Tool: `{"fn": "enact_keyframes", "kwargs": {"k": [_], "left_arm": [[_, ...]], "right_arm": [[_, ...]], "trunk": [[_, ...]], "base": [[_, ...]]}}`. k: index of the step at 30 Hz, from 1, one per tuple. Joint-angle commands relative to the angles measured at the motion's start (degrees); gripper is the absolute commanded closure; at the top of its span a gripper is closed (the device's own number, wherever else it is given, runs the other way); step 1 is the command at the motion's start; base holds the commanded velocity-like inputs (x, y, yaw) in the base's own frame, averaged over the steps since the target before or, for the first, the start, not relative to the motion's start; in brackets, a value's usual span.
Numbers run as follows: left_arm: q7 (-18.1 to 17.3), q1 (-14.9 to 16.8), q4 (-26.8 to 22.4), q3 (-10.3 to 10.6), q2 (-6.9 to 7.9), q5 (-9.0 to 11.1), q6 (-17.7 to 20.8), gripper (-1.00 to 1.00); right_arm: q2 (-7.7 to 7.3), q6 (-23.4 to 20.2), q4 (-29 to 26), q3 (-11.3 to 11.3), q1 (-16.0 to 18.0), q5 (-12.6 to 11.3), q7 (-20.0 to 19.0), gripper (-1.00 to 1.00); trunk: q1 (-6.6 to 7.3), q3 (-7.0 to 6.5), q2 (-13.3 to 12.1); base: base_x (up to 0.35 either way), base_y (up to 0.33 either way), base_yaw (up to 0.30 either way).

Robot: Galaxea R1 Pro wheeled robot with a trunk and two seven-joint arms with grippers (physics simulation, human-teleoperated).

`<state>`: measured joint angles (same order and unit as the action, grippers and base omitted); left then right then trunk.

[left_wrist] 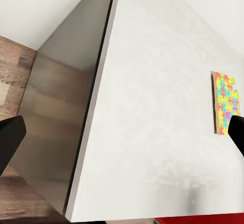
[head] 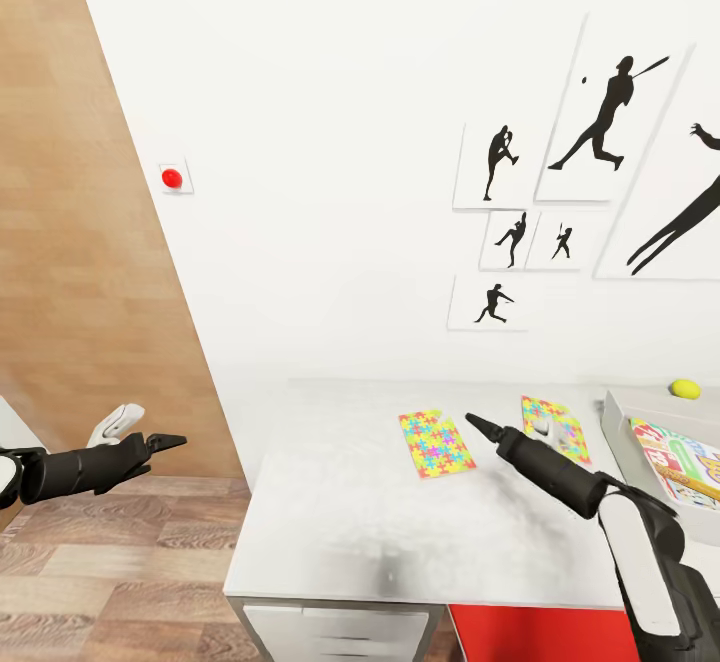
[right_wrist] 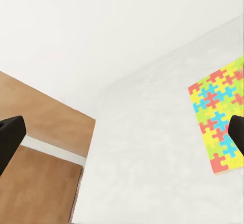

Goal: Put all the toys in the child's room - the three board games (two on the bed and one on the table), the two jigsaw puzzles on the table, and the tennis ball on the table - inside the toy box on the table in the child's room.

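reaching for nearer jigsaw puzzle (head: 436, 443) on desk (head: 340, 512) | right tool (head: 480, 426) apart (empty) | next: lower, grip

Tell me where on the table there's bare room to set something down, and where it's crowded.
The table is bare from its left edge and front edge up to the nearer jigsaw puzzle. The right side is crowded: the second jigsaw puzzle lies beside the first with the right gripper over the gap between them, then the toy box with board games inside and the tennis ball behind.
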<state>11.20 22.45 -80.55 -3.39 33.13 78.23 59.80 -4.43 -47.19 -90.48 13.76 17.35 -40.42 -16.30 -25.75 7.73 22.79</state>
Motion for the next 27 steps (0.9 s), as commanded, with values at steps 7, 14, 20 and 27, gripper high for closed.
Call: {"fn": "enact_keyframes", "kwargs": {"k": [7, 14, 20, 27], "left_arm": [[0.6, 0.1, 0.0, -0.1, 0.01, 0.6, 0.2, -1.0], [0.6, 0.1, 0.0, -0.4, 0.16, 0.6, 0.2, -1.0], [0.6, 0.1, 0.0, -1.4, 0.78, 0.5, 0.2, -1.0], [0.6, 0.0, 0.0, -2.3, 1.32, 0.5, 0.2, -1.0]], "right_arm": [[2.71, -8.8, 4.7, -6.6, 15.5, 0.1, 24.4, -1.0], [6.85, -10.1, 23.1, -8.4, 30.4, -0.1, 41.9, -1.0], [7.26, -4.2, 41.0, -9.1, 38.0, 0.5, 45.4, -1.0], [6.58, -2.8, 43.9, -9.1, 39.0, 0.8, 45.7, -1.0]], "trunk": [[-0.03, 0.13, 0.1], [-0.03, 0.13, 0.1], [-0.03, 0.13, 0.1], [-0.03, 0.13, 0.1]], "base": [[0.0, 0.0, 0.0], [0.023, 0.001, 0.0], [0.205, 0.083, 0.0], [0.079, 0.027, 0.0]]}}
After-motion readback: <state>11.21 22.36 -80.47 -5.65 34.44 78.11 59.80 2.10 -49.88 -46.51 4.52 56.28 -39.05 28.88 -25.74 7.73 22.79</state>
